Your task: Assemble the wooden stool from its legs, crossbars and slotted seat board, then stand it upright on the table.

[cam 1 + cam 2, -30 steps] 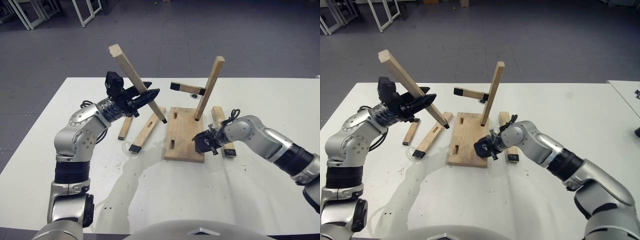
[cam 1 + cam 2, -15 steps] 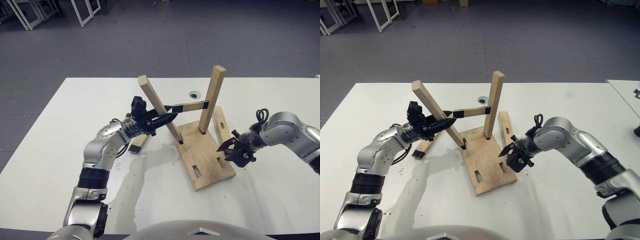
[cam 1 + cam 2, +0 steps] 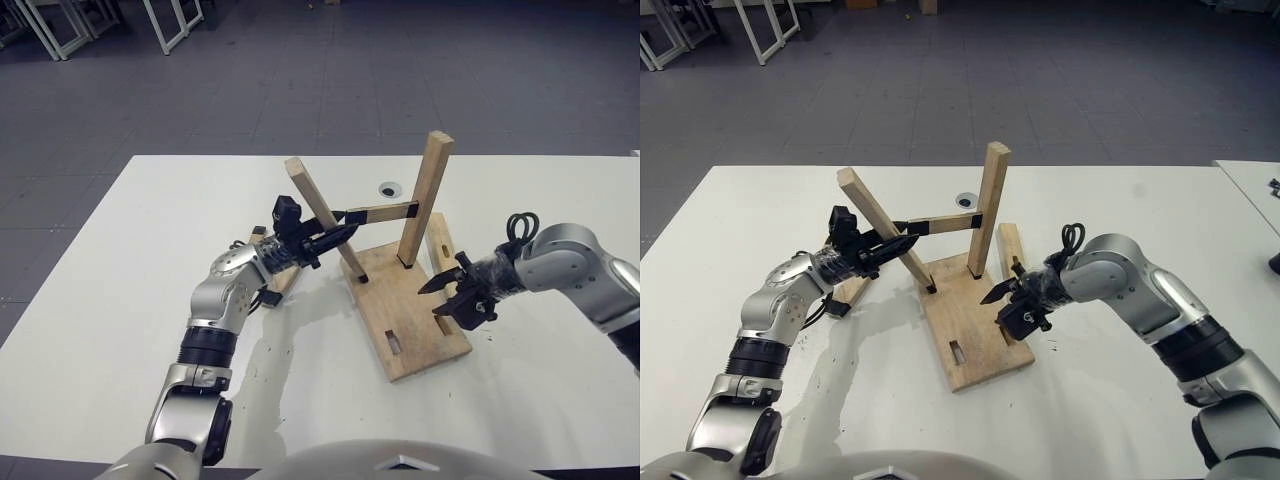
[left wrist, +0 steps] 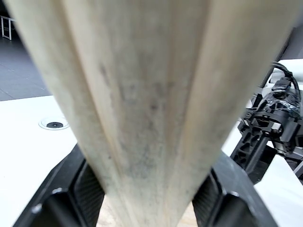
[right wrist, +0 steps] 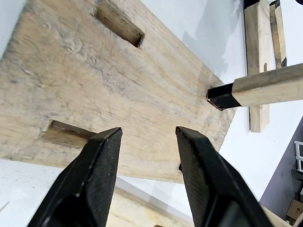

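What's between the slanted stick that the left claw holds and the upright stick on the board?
A short crossbar, jutting from the upright leg, reaches toward the slanted leg; both eye views show it.

The seat board [image 3: 420,325] lies flat on the table [image 3: 130,250]. On its far end one leg [image 3: 424,195] stands upright, with a crossbar [image 3: 382,213] jutting left from it. A second leg [image 3: 320,212] leans with its foot at the board's far left corner, clamped in the left gripper [image 3: 335,234]. The right gripper [image 3: 430,300] hangs over the board's right edge. A loose leg [image 3: 440,243] lies just behind-right of the board, and other pieces [image 3: 847,292] lie left of it.
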